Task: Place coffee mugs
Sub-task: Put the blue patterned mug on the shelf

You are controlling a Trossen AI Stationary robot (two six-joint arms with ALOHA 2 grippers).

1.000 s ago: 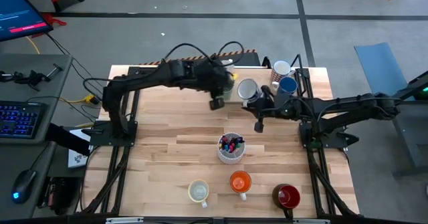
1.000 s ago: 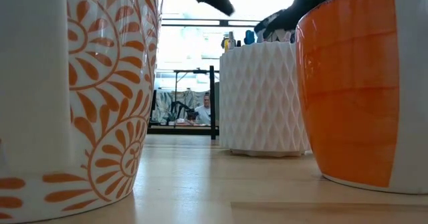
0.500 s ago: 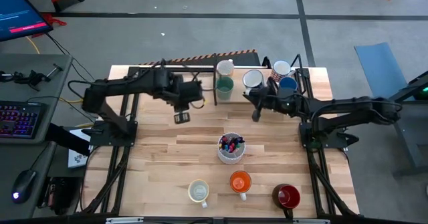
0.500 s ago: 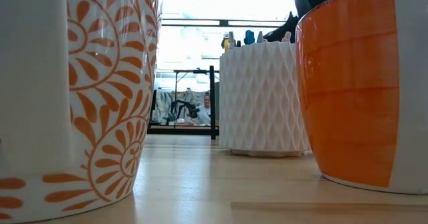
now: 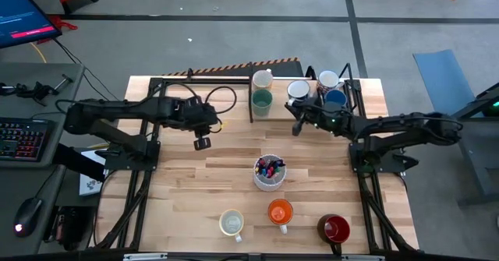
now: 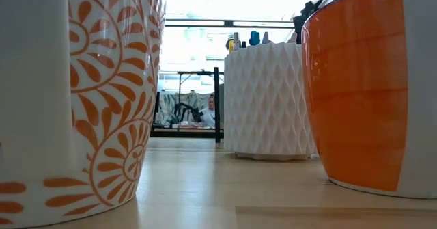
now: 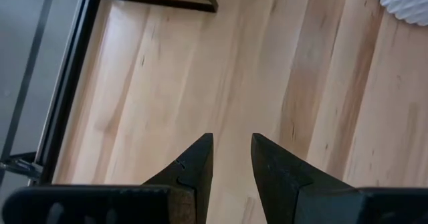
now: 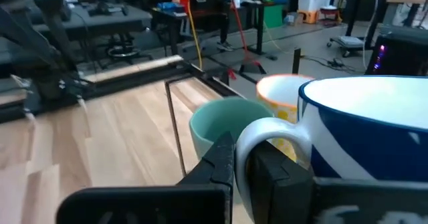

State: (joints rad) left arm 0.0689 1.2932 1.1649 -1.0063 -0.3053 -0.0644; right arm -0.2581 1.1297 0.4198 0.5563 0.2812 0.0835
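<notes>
Five mugs stand along the table's far edge: cream mug, teal green mug, blue-striped grey-white mug, white mug and blue mug. My right gripper is shut on the striped mug; the teal mug stands just beyond it. Along the near edge rest the pale yellow mug, orange mug and dark red mug. My left gripper hangs open over bare wood at the table's left, fingers pointing down. My right gripper pinches the striped mug's white loop handle between its two fingers, coming in about level from the table's right. The mug stays upright. Whether its base is on the table or just off it, I cannot tell.
A white cup of coloured pens stands mid-table. A thin black frame rises beside the teal mug. In the low view, the orange-patterned mug and the orange mug flank the pen cup. A person sits far behind.
My left gripper has drawn away from the teal mug toward the table's left edge. My right gripper has carried the striped mug toward the far edge, into the gap between the teal and blue mugs.
</notes>
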